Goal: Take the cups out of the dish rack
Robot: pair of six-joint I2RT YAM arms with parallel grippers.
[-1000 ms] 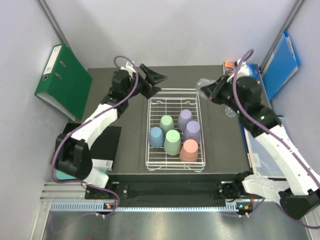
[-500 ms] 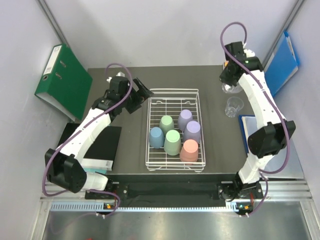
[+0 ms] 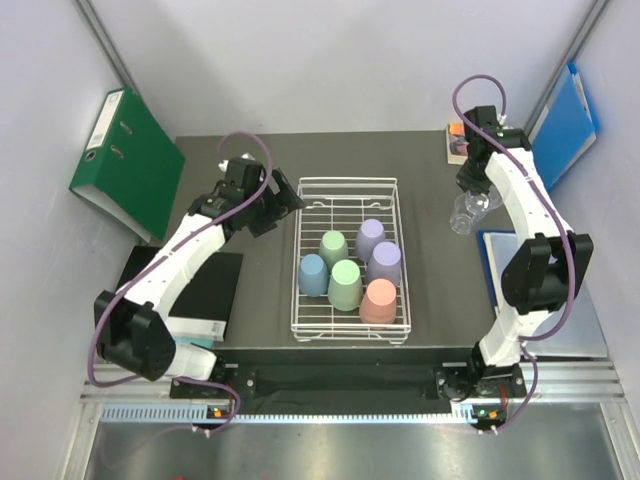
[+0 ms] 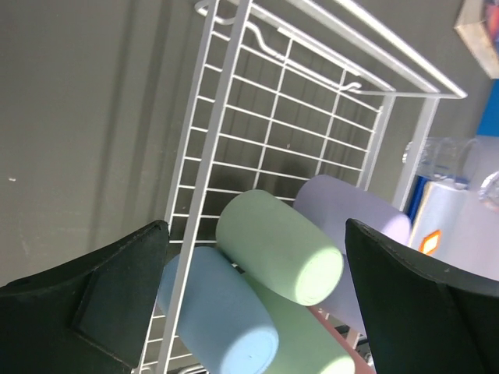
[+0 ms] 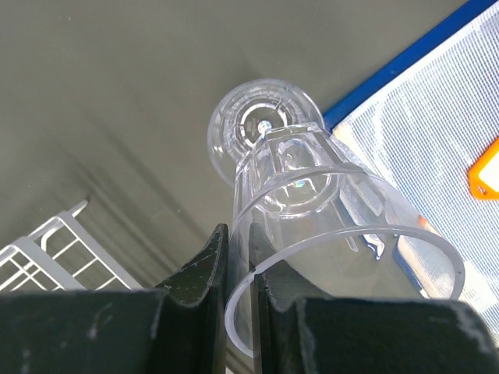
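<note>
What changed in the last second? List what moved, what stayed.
The right gripper, shut on a clear glass, carried it from the far right corner of the dish rack out to the right, close to the second clear glass standing on the table. The open left gripper drew back from the far left corner to the rack's left side. The rack and its six coloured cups stayed put.

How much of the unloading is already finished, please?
Done: one clear glass sits on the table right of the dish rack. In hand: the shut right claw pinches a second glass near it. Left: six coloured cups stand in the rack; the open left claw points at them.
</note>
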